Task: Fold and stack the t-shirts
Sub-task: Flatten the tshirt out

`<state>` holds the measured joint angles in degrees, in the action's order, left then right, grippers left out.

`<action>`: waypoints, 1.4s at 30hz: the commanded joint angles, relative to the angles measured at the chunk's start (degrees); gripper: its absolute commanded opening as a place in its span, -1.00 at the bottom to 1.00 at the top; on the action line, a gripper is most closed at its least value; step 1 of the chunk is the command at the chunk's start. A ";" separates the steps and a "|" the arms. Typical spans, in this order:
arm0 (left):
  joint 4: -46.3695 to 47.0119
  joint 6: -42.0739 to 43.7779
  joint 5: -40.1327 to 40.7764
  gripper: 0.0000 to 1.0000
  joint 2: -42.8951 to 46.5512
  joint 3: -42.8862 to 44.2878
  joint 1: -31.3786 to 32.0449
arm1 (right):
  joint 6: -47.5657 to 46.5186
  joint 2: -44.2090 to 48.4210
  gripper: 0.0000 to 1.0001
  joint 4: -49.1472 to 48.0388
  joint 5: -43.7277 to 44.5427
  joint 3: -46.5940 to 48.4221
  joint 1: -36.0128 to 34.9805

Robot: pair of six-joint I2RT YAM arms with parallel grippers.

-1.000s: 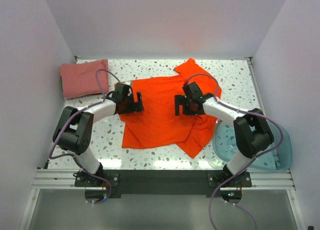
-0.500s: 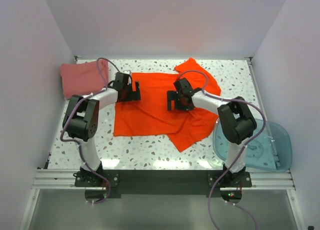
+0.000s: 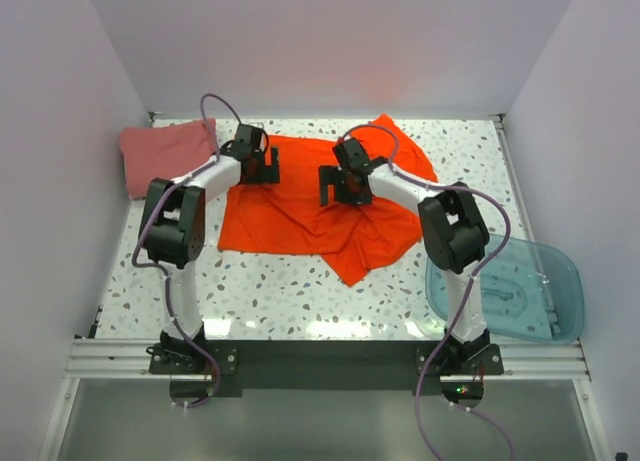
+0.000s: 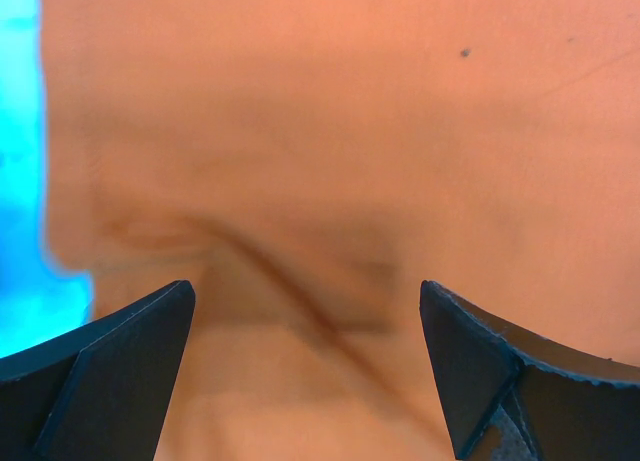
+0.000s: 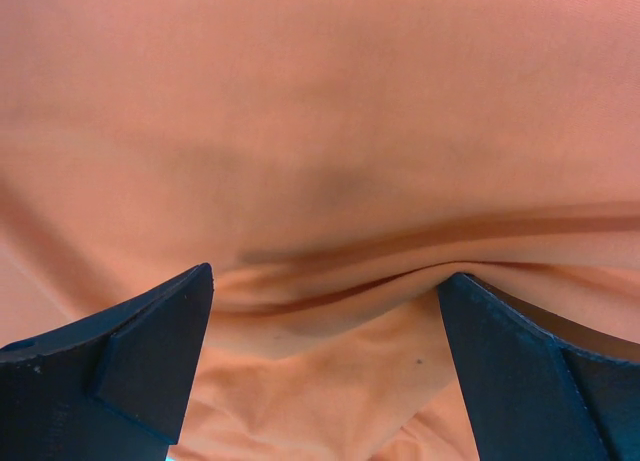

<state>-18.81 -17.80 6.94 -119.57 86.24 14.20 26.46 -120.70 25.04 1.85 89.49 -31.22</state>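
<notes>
White links, black joints, purple cables, black left claw, right claw.

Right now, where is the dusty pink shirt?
In the top view, the folded dusty pink shirt lies at the far left corner of the table, just left of the spread orange shirt.

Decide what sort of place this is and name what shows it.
Probably a robot lab cell: plain white walls enclose a speckled table, and two arms are bolted to a metal rail.
</notes>
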 commanded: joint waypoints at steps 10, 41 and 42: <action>-4.21 -9.17 17.49 1.00 36.31 -29.88 -0.66 | -0.01 12.50 0.95 6.77 -1.67 -1.33 -0.59; 6.06 -15.95 10.73 -0.05 34.76 -47.65 -4.53 | 7.64 36.42 0.91 13.28 0.00 -27.62 -7.10; 6.06 -15.77 10.29 -0.18 34.41 -47.57 -4.70 | 7.82 36.59 0.91 13.72 0.26 -28.23 -7.18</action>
<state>-14.76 -32.60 18.68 -83.59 38.92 10.70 32.71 -86.21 36.53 0.54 62.37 -38.06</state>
